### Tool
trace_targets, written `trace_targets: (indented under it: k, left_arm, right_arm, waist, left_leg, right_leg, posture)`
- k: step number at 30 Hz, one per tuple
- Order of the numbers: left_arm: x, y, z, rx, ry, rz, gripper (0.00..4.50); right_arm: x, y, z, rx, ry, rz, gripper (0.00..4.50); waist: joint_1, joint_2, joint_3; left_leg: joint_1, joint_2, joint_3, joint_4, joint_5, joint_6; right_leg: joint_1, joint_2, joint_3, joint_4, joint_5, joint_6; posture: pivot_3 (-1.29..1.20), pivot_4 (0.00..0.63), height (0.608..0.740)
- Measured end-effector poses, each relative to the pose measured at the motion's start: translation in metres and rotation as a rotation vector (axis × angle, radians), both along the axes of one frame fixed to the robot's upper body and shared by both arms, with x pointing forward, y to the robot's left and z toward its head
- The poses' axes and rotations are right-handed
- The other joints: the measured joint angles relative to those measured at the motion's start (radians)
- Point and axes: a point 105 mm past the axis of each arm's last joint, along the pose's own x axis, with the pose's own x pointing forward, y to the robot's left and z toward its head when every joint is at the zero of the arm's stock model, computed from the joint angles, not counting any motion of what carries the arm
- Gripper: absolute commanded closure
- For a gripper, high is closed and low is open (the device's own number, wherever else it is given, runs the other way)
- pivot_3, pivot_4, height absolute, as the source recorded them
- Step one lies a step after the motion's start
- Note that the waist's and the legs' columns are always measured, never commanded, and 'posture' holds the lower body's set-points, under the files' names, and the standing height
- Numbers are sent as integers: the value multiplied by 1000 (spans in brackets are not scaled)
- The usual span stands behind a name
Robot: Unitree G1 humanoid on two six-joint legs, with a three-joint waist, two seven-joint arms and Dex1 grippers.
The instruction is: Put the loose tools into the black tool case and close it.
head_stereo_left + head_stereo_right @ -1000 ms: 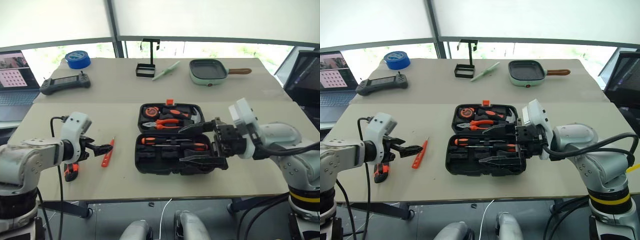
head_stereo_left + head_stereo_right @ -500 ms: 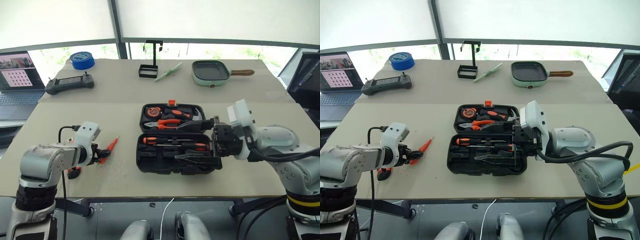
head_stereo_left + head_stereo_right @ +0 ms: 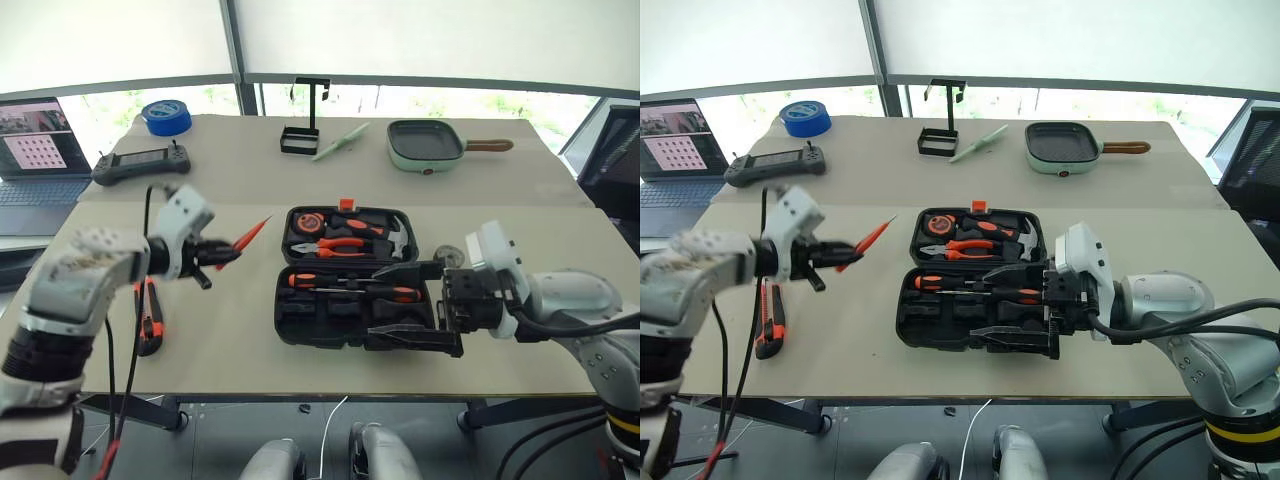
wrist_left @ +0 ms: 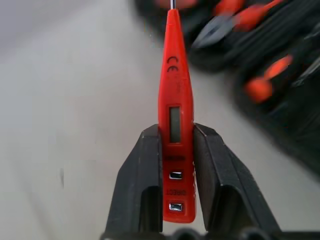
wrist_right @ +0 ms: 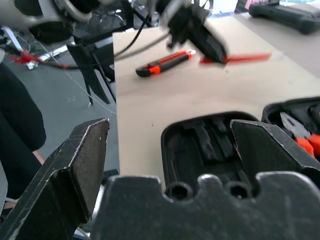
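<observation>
Tester pinched near its butt in left gripper, lifted at left of centre frame, tip aimed at open case mid-frame. Right gripper spread wide, empty, at case's right edge. Knife left on table, lower left. Risks judged: tester pivoting or slipping from so short a grip, missing its slot.

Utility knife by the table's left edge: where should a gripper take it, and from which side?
Probably mid-body, from above. The utility knife lies flat on the table, its long axis running front to back, with bare surface on both long sides, so fingers can straddle its narrow width. The left gripper is nearer, but it is shut on the tester.
</observation>
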Motion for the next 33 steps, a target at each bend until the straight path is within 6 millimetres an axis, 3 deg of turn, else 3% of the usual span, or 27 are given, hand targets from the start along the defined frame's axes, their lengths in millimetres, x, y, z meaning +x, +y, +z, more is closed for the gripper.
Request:
trace_targets:
  k: [3, 9, 12, 16, 28, 29, 30, 33]
  left_arm:
    - [-6, -31, -2, 88, 1, -271, 4080]
    - [-1, -64, -32, 218, 101, -464, 4080]
    - [6, -79, -50, 279, 158, -475, 4080]
    - [16, -73, -77, 349, 269, -386, 4080]
    - [17, -81, -83, 382, 329, -367, 4080]
    - [17, -81, -83, 386, 324, -370, 3067]
    - [17, -82, -83, 386, 322, -371, 2996]
    - [17, -83, -82, 378, 327, -374, 1875]
  right_arm:
    - [1, -3, -2, 4, 7, -24, 0]
    - [3, -7, -2, 19, -2, -85, 0]
    - [2, -8, -3, 23, -9, -113, 0]
    - [3, -10, -3, 29, -19, -147, 0]
    - [7, -12, -5, 43, -17, -208, 0]
    - [8, -13, -5, 44, -18, -213, 0]
    - [8, -13, -5, 44, -19, -215, 0]
    - [9, -13, -5, 44, -21, -223, 0]
  waist:
    - [-4, 0, 0]
    - [-8, -1, 0]
    - [-5, -1, 1]
    - [-7, -1, 1]
    - [-3, -1, 1]
    - [-3, -1, 1]
    - [-3, -1, 1]
    - [-3, -1, 1]
  left_leg:
    - [0, 0, 1, 1, 0, 0]
    - [-2, 1, 0, 2, 0, 1]
    - [-3, 1, 0, 2, 0, 3]
    - [-4, 1, 0, 3, -2, 7]
    - [-6, 1, 0, 5, -3, 9]
    - [-6, 1, 0, 5, -3, 9]
    - [-6, 1, 0, 5, -3, 9]
    - [-6, 1, 0, 5, -3, 9]
  right_leg:
    - [1, 0, -1, -1, 0, 0]
    - [0, 0, 1, 1, 0, 0]
    - [0, 0, 1, 1, 0, 0]
    - [-1, 1, 2, 2, 0, 0]
    - [-1, 1, 1, 2, 1, 2]
    - [-1, 1, 1, 2, 1, 2]
    - [-1, 1, 1, 1, 1, 2]
    - [-1, 1, 2, 1, 1, 2]
  posture:
    - [0, 150, 740]
    - [0, 150, 740]
    - [0, 150, 740]
    - [0, 150, 740]
    - [0, 150, 740]
    - [0, 150, 740]
    - [0, 150, 740]
    - [0, 150, 740]
